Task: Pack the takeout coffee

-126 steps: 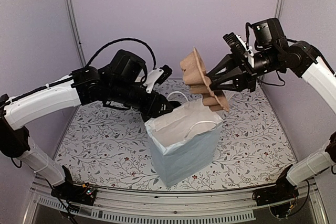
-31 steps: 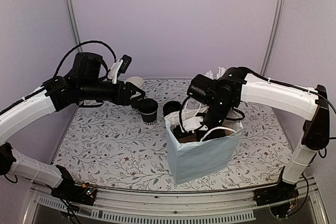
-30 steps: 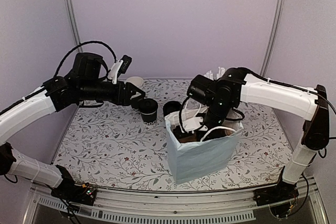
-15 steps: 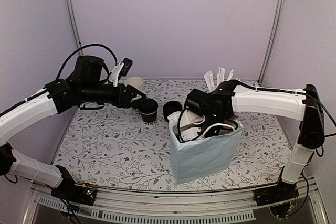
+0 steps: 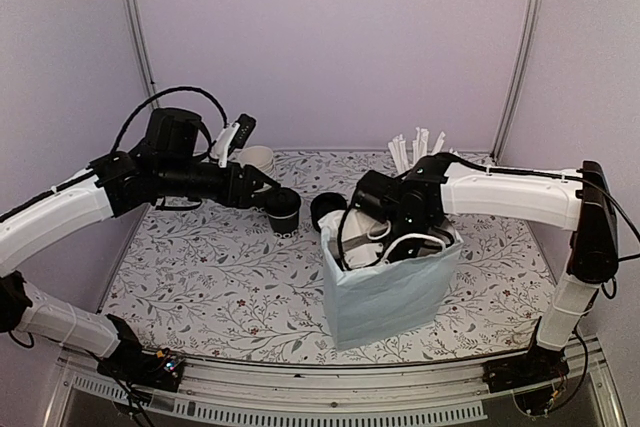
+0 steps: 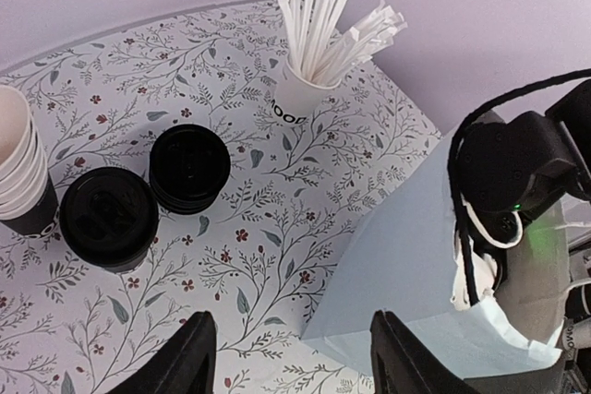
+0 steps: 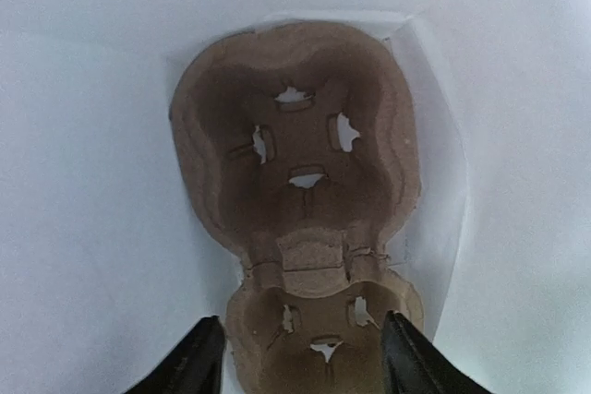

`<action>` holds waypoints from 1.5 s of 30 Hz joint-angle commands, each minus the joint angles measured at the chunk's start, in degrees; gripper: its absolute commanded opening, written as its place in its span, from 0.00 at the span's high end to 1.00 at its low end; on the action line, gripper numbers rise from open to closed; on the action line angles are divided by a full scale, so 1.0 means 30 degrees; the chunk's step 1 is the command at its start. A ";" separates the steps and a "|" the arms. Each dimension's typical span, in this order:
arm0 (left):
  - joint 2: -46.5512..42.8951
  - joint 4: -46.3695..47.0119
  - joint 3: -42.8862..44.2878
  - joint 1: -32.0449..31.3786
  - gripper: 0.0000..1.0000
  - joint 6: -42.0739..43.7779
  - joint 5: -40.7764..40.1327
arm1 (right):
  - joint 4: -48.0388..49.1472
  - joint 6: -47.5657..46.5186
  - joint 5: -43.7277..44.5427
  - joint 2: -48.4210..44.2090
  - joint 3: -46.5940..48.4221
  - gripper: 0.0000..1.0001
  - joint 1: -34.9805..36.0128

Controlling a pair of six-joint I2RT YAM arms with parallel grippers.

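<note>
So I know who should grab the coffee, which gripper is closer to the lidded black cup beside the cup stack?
Left. The left gripper hovers open above the table close to the lidded black cup; the right gripper is inside the paper bag, above the cardboard carrier.

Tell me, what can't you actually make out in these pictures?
- Top view: the wall of the paper bag and the arm hide the right gripper.
- Right wrist view: the bottom edge cuts off the near end of the cardboard carrier.
- Left wrist view: the left edge cuts off the cup stack.
- Left wrist view: the takeout coffee is lidded, hiding its contents.
</note>
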 commanded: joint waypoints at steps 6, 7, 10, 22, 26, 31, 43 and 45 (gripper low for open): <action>0.1094 -0.0476 0.1551 0.0248 0.41 0.0067 0.0775 | -0.1231 0.0065 -0.1313 -0.2164 0.2670 0.37 0.0126; 0.1173 -0.0482 0.1764 0.0261 0.41 0.0159 0.1012 | -0.1218 0.0079 -0.1551 -0.2332 0.2874 0.36 0.0125; 0.1138 -0.0185 0.1999 0.0061 0.42 0.0426 0.1835 | -0.0959 0.0110 -0.2087 -0.2705 0.3120 0.37 0.0135; 0.3492 -0.0475 0.5169 -0.3532 0.38 0.3797 0.2487 | 0.0080 -0.0211 -0.2075 -0.4266 0.6034 0.37 0.0134; 0.5218 -0.0793 0.6673 -0.3796 0.37 0.4302 0.2303 | 0.0823 0.0030 -0.2347 -0.4818 0.6552 0.37 0.0137; 0.7456 -0.0897 0.8772 -0.4151 0.38 0.4357 0.2553 | 0.1915 0.0288 -0.2886 -0.6776 0.7114 0.36 -0.0182; 0.9791 0.0359 1.1189 -0.5037 0.41 0.3873 0.3531 | 0.0939 0.1618 -1.0955 -1.0311 0.7210 0.11 -0.4306; 0.9828 0.0359 1.1408 -0.5172 0.41 0.4068 0.3524 | -0.0328 0.0581 -1.2370 -1.0904 0.6286 0.05 -0.4369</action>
